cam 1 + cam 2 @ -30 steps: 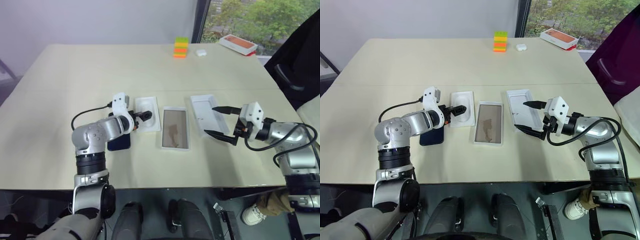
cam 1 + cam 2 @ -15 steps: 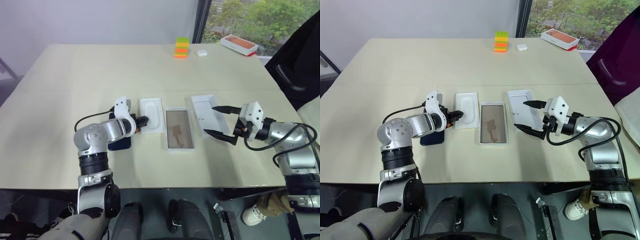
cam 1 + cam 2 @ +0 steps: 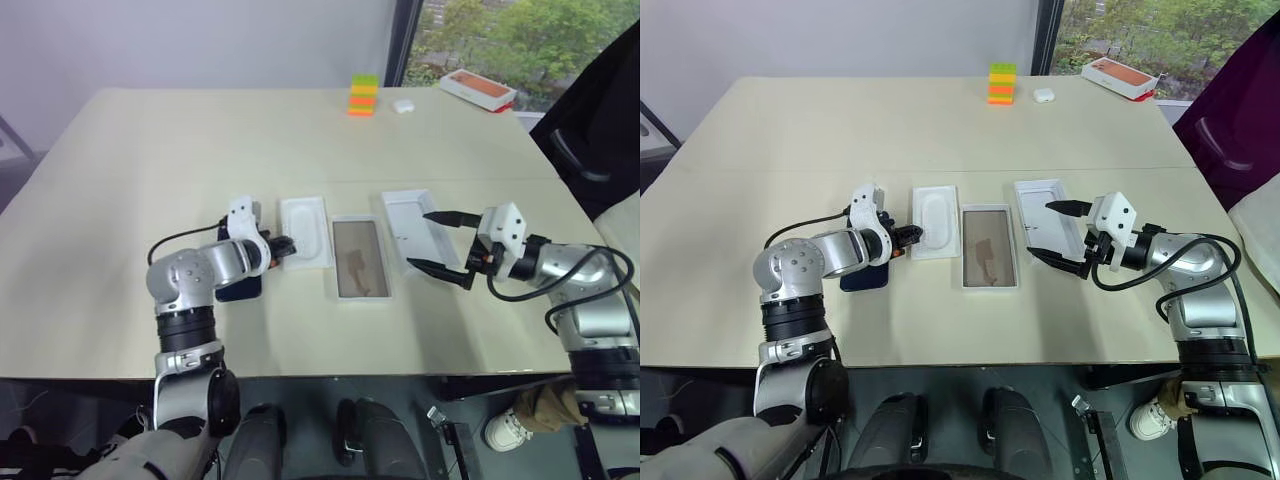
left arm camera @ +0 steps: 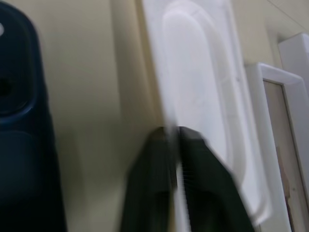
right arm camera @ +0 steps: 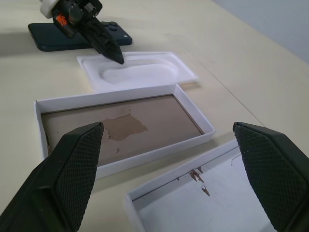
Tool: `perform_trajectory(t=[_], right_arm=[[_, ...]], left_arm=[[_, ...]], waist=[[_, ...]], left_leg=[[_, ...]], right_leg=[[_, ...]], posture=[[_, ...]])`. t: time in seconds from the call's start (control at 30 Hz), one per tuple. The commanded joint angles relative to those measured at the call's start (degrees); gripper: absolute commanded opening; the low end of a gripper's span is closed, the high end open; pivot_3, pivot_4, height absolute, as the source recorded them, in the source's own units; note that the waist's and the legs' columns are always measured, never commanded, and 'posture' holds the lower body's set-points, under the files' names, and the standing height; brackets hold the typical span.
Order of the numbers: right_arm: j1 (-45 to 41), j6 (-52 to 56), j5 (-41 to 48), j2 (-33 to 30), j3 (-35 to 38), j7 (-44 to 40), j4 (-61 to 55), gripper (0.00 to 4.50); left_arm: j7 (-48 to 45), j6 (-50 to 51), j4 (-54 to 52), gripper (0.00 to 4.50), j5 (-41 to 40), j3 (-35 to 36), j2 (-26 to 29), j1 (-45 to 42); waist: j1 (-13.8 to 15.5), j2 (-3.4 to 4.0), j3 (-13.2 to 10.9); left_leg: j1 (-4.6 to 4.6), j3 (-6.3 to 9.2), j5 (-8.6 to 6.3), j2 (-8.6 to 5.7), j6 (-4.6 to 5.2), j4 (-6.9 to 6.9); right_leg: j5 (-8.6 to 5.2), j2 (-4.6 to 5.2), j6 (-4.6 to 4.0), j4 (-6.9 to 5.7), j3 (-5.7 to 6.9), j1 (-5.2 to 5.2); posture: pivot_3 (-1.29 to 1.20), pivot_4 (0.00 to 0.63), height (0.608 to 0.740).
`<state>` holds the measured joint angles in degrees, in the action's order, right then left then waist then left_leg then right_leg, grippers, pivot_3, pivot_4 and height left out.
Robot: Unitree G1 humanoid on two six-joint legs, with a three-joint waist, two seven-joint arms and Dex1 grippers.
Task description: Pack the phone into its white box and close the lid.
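The dark navy phone [image 3: 240,289] lies flat on the table, partly under my left forearm. To its right is a thin white insert [image 3: 305,225] with an oval recess. My left gripper [image 3: 290,243] is shut on the insert's near-left rim. The white box [image 3: 362,297] with its tan floor lies open right of the insert. The lid [image 3: 408,222] lies further right, white inside facing up. My right gripper [image 3: 420,240] hovers open over the lid's near end, holding nothing.
A stack of coloured blocks [image 3: 362,95], a small white case [image 3: 402,104] and an orange-topped white box [image 3: 480,88] sit at the far side of the table. A dark chair [image 3: 590,130] stands at the right edge.
My left gripper has closed on the insert's rim. The insert and the white box have slid slightly to the right. The right arm has kept still.
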<state>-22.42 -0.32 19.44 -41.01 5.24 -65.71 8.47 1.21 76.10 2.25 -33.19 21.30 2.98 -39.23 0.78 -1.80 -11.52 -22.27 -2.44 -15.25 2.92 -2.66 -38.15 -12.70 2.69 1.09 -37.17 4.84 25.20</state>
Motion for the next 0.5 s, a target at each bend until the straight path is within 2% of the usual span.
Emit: perform_trajectory(t=[0.03,0.3,0.5], right_arm=[[-1.09,-0.13,0.86,-0.05,0.51,0.18,-2.54,4.5],[-0.92,0.41,0.9,-0.01,0.37,0.5,-3.45,4.5],[-0.58,0.97,1.11,0.07,0.37,0.54,-4.04,4.5]], left_arm=[[0.27,1.31,0.44,0.02,1.1,-0.95,0.31,0.93],[0.07,0.75,0.75,0.02,0.83,-0.12,0.45,0.7],[0.66,1.05,0.93,0.02,-0.89,3.88,-0.71,-0.14]], waist=[[-0.04,0.0,0.0],[-0.04,0.0,0.0],[-0.04,0.0,0.0]], left_leg=[[0.0,0.0,0.0,0.0,0.0,0.0],[0.01,0.01,0.0,0.0,0.0,0.0],[0.01,0.01,0.0,0.0,0.0,0.0]], right_leg=[[0.0,0.0,0.0,0.0,0.0,0.0],[0.0,-0.01,0.0,0.0,0.0,0.0],[0.0,-0.01,0.0,0.0,0.0,0.0]], posture=[[0.0,0.15,0.74],[0.0,0.15,0.74],[0.0,0.15,0.74]])
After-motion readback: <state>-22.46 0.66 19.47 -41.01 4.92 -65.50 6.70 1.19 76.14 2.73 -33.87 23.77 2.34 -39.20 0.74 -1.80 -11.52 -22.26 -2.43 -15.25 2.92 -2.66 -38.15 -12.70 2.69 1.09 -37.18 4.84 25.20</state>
